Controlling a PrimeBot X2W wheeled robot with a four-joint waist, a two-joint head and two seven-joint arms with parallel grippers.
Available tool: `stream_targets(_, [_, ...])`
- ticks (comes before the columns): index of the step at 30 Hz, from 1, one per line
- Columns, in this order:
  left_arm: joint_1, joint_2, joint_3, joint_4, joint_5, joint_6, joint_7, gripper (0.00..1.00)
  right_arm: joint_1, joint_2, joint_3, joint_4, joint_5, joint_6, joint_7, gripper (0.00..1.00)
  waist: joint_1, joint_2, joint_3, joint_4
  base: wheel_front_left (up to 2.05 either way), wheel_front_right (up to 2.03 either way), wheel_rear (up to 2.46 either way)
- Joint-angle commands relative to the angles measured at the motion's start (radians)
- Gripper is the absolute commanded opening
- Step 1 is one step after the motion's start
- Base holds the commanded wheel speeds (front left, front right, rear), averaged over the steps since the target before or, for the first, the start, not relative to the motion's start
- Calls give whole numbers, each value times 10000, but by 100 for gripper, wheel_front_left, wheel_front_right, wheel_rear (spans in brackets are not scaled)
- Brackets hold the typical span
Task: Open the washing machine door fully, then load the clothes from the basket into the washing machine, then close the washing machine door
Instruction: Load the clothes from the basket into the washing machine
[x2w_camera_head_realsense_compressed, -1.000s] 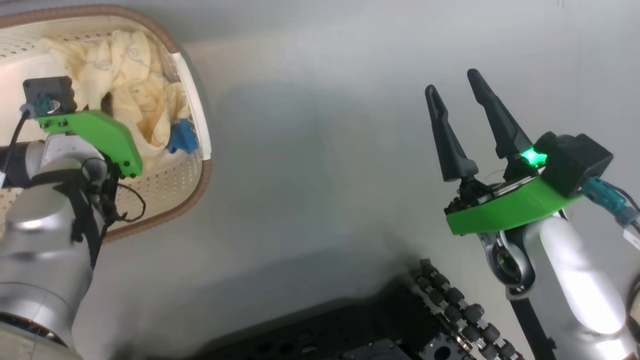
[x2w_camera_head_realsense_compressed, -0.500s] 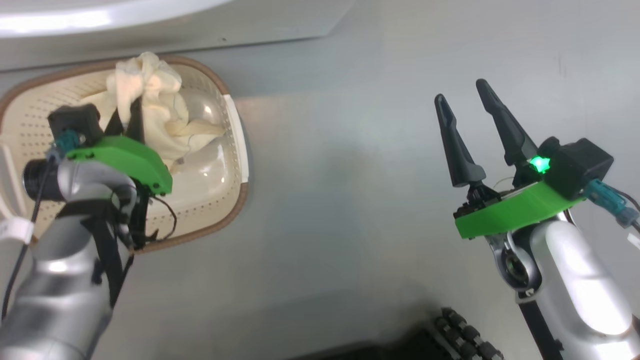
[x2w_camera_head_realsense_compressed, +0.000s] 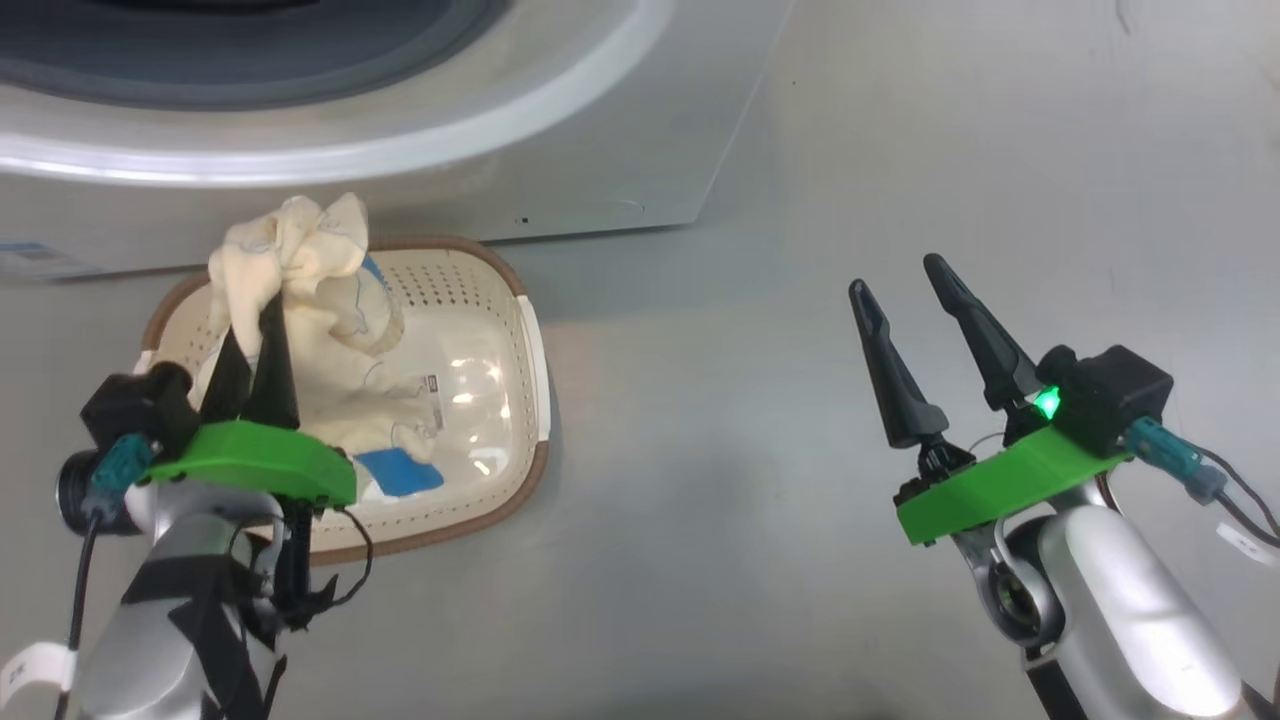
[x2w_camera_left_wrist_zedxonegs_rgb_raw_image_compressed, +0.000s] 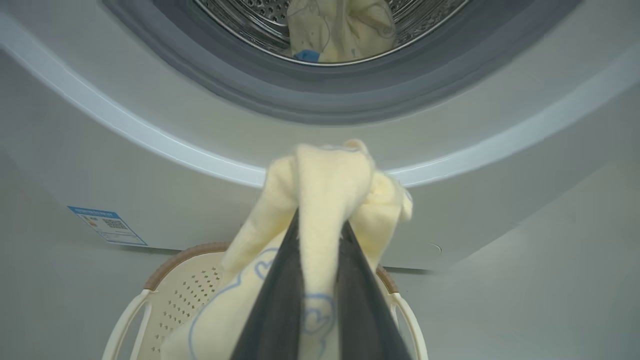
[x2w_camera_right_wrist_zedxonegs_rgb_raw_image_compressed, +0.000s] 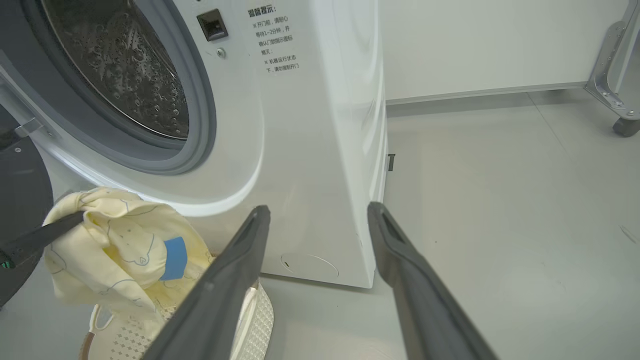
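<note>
The left gripper (x2w_camera_head_realsense_compressed: 252, 325), fingers pinched on the clothes (x2w_camera_head_realsense_compressed: 290, 245), holds a pale yellow bundle above the basket (x2w_camera_head_realsense_compressed: 537, 390), poised for the open washing machine (x2w_camera_head_realsense_compressed: 600, 130) ahead of its fingertips. The right gripper (x2w_camera_head_realsense_compressed: 897, 275), spread wide and empty, hangs well aside.

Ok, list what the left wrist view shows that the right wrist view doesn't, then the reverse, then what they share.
Left wrist view adds: a pale garment already lying in the drum, and the blue label sticker low on the washing machine.
Right wrist view adds: the open right end effector, printed text beside the opening, the washing machine door's black rim, a castered metal frame.
Both: the grey gasket, the basket, and the yellow garment gripped by the shut left end effector.
</note>
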Motion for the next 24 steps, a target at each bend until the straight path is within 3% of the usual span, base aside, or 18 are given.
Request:
stream_targets(1, [383, 179, 619, -604, 196, 0, -140, 0, 247, -121, 190, -231, 89, -29, -95, 100, 1, -1, -572, 135, 0, 0, 0])
stream_targets(11, [1858, -96, 1745, -2656, 1239, 87, -141, 0, 695, -248, 174, -160, 145, -29, -95, 100, 1, -1, -1898, 186, 0, 0, 0])
stream_targets(24, [3543, -289, 2134, -3988, 1629, 360, -141, 0, 1438, -359, 172, -28, 258, -29, -95, 100, 1, -1, -3550, 258, 0, 0, 0])
